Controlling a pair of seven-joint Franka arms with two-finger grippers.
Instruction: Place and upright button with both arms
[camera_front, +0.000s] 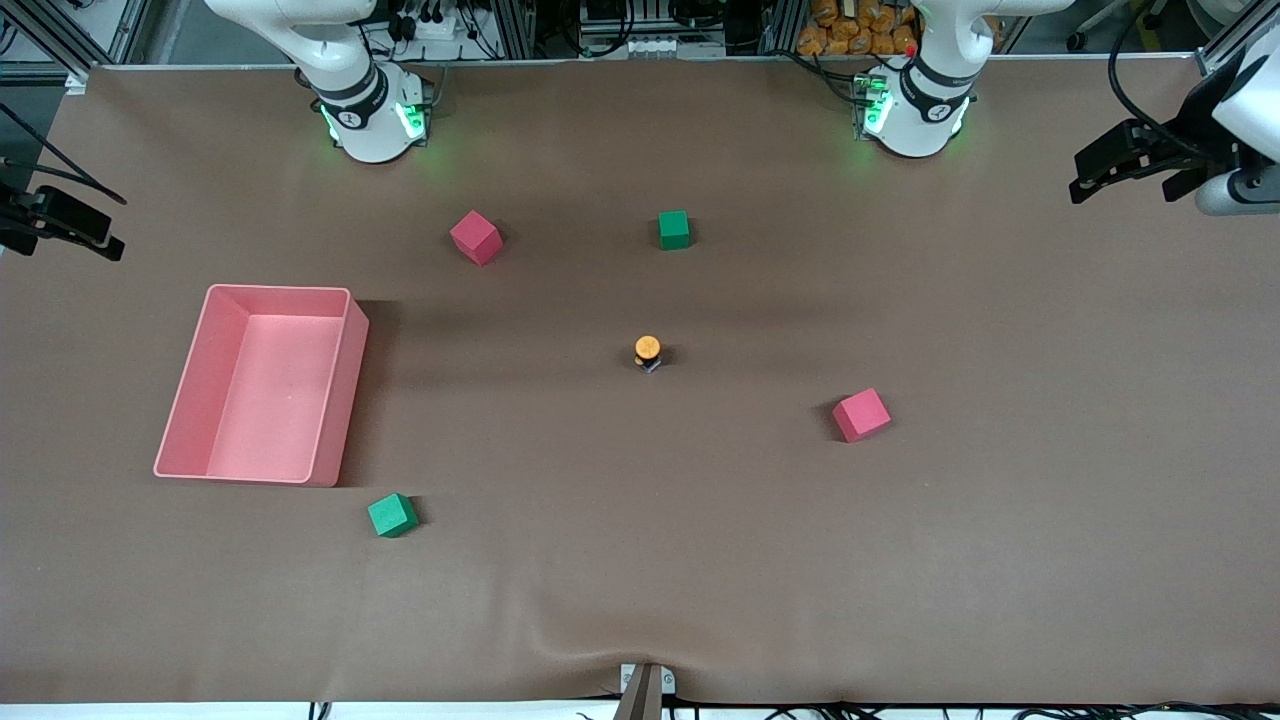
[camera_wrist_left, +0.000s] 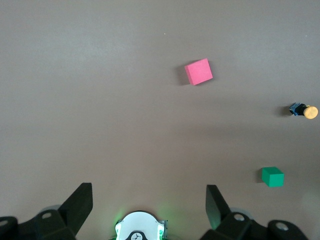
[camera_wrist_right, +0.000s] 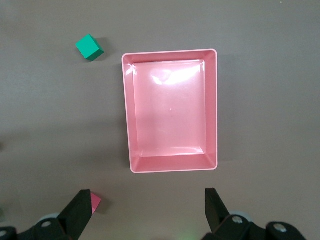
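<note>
The button (camera_front: 647, 352) is at the middle of the table, its orange cap over the black body, seemingly upright. It also shows in the left wrist view (camera_wrist_left: 304, 110). My left gripper (camera_front: 1100, 172) hangs high over the left arm's end of the table, open and empty (camera_wrist_left: 147, 192), well apart from the button. My right gripper (camera_front: 95, 232) hangs high over the right arm's end, open and empty (camera_wrist_right: 147, 197). The button is out of the right wrist view.
A pink bin (camera_front: 345, 400) (camera_wrist_right: 126, 115) lies toward the right arm's end. Near the bases sit a pink cube (camera_front: 475, 237) (camera_wrist_right: 95, 202) and a green cube (camera_front: 674, 229) (camera_wrist_left: 272, 176). Nearer the camera sit another pink cube (camera_front: 861, 415) (camera_wrist_left: 199, 71) and another green cube (camera_front: 392, 515) (camera_wrist_right: 89, 48).
</note>
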